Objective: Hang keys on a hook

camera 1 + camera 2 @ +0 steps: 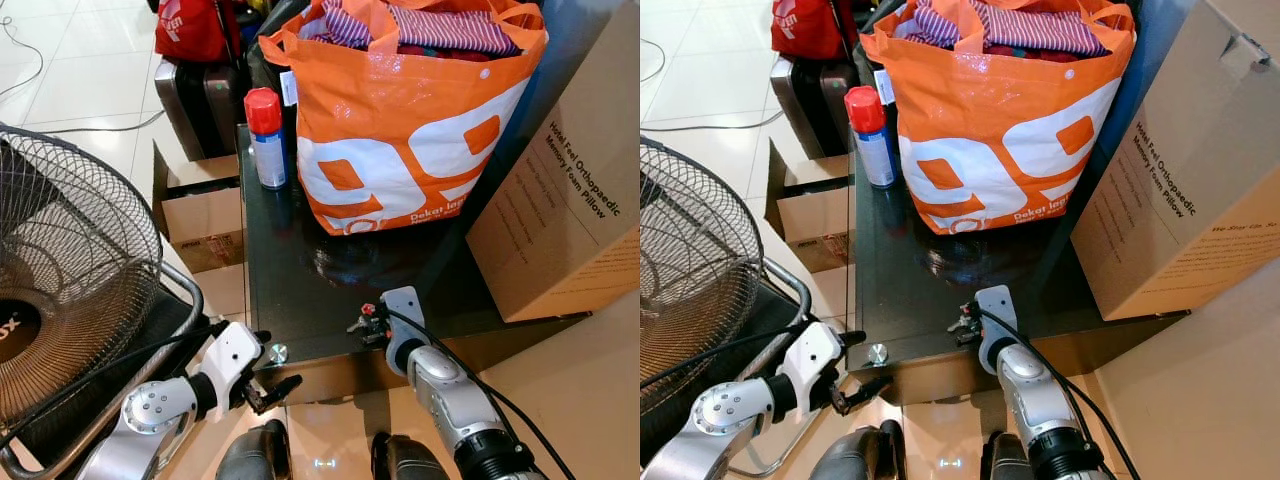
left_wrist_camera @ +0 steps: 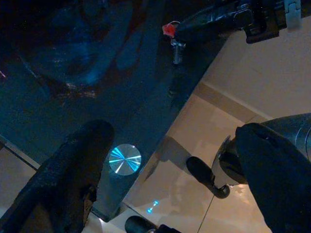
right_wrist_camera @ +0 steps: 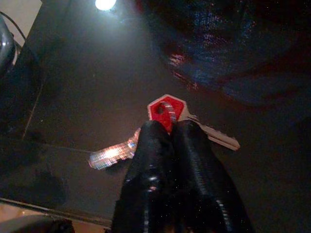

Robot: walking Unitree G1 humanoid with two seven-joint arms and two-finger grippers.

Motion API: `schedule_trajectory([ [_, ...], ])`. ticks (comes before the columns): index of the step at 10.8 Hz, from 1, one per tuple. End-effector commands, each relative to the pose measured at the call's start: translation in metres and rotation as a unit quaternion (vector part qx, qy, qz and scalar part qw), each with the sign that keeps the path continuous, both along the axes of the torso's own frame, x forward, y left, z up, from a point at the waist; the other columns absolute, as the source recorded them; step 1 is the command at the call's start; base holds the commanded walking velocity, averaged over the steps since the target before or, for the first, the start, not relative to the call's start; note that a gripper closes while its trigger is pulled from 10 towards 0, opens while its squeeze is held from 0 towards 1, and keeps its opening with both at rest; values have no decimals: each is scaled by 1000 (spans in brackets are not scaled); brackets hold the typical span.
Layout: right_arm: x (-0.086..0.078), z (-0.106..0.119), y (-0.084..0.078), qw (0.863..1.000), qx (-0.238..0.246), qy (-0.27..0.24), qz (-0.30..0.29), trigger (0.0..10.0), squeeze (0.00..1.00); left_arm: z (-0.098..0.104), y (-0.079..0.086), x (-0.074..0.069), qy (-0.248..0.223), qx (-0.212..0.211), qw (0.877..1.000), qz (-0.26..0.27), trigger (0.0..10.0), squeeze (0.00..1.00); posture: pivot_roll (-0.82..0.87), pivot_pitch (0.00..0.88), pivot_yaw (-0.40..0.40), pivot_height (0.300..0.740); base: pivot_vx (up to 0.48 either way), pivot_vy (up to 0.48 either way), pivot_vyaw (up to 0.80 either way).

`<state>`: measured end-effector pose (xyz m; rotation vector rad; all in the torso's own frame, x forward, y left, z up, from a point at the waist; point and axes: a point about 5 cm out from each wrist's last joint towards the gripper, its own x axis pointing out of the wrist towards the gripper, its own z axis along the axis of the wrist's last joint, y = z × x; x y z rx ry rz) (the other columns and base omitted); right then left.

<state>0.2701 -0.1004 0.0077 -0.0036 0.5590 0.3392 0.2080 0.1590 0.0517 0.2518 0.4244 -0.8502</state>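
Right wrist view showed your right gripper [image 3: 167,127] pinched on the keys [image 3: 167,109] near the counter [image 1: 300,290] edge; lifting carelessly could drop them.

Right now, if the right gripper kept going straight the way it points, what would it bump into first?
The right gripper already has its fingers shut on the keys. Straight beyond them lies bare dark tabletop, then probably the orange bag, though depth is unclear.

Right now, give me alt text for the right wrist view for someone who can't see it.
The right gripper, its two black fingers closed together, pinches a bunch of keys with a red-headed key on a dark glossy table. A silver key lies beside the fingers.
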Motion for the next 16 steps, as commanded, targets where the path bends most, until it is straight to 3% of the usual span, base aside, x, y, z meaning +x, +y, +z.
schedule_trajectory([
  [1,-6,-8,-2,1000,-2,23,-6,0,0,-2,-1,-3,5,6,1000,-7,10000,0,-60,194,43,740,0,0,0],
  [5,-4,-9,-8,999,-29,11,11,0,0,-1,-3,-3,5,5,1000,-9,10000,0,-64,196,44,740,0,0,0],
  [6,-3,-9,-11,999,-36,10,20,1608,0,-1,-3,-3,5,4,1000,-9,10000,0,-66,196,44,740,0,0,0],
  [7,-3,-8,-18,999,-40,6,20,0,0,-1,-3,-3,5,4,1000,-9,10000,0,-67,197,44,740,0,0,0],
  [10,-4,7,-25,998,28,-40,30,0,0,0,-2,-3,1,3,1000,-1,10000,0,-72,181,41,740,0,0,0],
  [12,-13,31,-40,991,80,-99,42,0,0,-1,1,-2,-9,3,1000,20,10000,0,-68,140,24,740,0,0,0],
  [14,-18,48,-54,988,87,-126,20,0,0,-1,2,2,-23,-5,999,42,10000,0,-69,86,14,740,0,0,0],
  [16,-21,59,-58,985,102,-140,-2,0,0,2,2,9,-40,-26,996,72,10000,0,-70,31,3,740,0,0,0],
])
